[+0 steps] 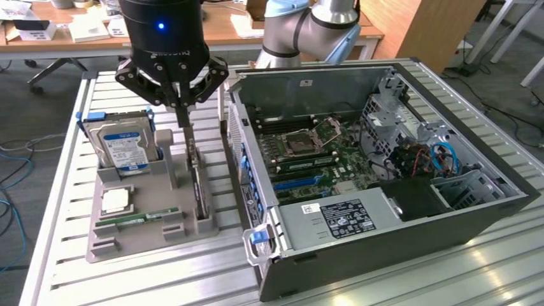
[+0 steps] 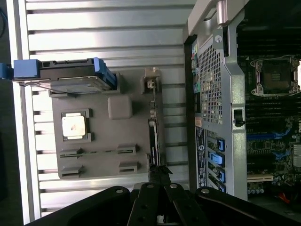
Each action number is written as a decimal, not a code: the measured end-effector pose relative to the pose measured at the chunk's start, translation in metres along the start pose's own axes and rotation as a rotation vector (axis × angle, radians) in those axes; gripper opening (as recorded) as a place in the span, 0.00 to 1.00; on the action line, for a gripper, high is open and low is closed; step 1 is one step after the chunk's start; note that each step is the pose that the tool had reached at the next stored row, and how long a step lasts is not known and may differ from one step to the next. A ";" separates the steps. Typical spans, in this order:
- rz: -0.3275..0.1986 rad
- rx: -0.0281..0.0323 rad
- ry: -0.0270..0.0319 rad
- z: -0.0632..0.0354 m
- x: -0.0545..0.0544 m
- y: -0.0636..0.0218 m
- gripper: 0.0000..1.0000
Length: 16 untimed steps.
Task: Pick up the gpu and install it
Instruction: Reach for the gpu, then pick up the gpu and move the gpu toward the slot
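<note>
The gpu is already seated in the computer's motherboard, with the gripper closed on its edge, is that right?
No. The exterior view shows the gpu standing on edge in the gray holder beside the open computer case, not on the motherboard. The gripper is closed on nothing.

Bright even room light; glare streaks on slatted metal table (image 1: pixel 476 268); wrist view dimmer, computer case (image 2: pixel 216 75) interior in deep shadow.
</note>
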<state>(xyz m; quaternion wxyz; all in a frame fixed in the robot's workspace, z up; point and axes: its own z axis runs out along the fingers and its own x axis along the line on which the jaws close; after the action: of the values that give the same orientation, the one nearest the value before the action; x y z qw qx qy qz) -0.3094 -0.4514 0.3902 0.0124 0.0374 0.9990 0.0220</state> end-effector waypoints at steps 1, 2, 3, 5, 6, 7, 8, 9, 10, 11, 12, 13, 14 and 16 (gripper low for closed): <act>0.000 -0.0001 -0.0001 0.0001 0.000 0.0000 0.11; 0.000 -0.0001 -0.0001 0.0001 0.000 0.0000 0.11; 0.000 -0.0001 -0.0001 0.0001 0.000 0.0000 0.11; 0.000 -0.0002 -0.0001 0.0001 0.000 0.0000 0.11; 0.000 -0.0001 -0.0001 0.0001 0.000 0.0000 0.11; 0.000 -0.0001 -0.0001 0.0001 0.000 0.0000 0.11; 0.000 -0.0001 -0.0001 0.0001 0.000 0.0000 0.11; 0.000 -0.0001 -0.0001 0.0001 0.000 0.0000 0.11; 0.000 -0.0002 -0.0001 0.0001 0.000 0.0000 0.11; 0.000 -0.0002 -0.0002 0.0001 0.000 0.0000 0.11; 0.000 -0.0001 -0.0001 0.0001 0.000 0.0000 0.11; 0.000 -0.0002 -0.0002 0.0001 0.000 0.0000 0.11; 0.000 -0.0001 -0.0001 0.0001 0.000 0.0000 0.17; 0.000 -0.0001 -0.0001 0.0001 0.000 0.0000 0.23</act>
<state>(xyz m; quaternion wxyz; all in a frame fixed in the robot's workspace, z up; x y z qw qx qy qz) -0.3094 -0.4514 0.3901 0.0125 0.0374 0.9990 0.0221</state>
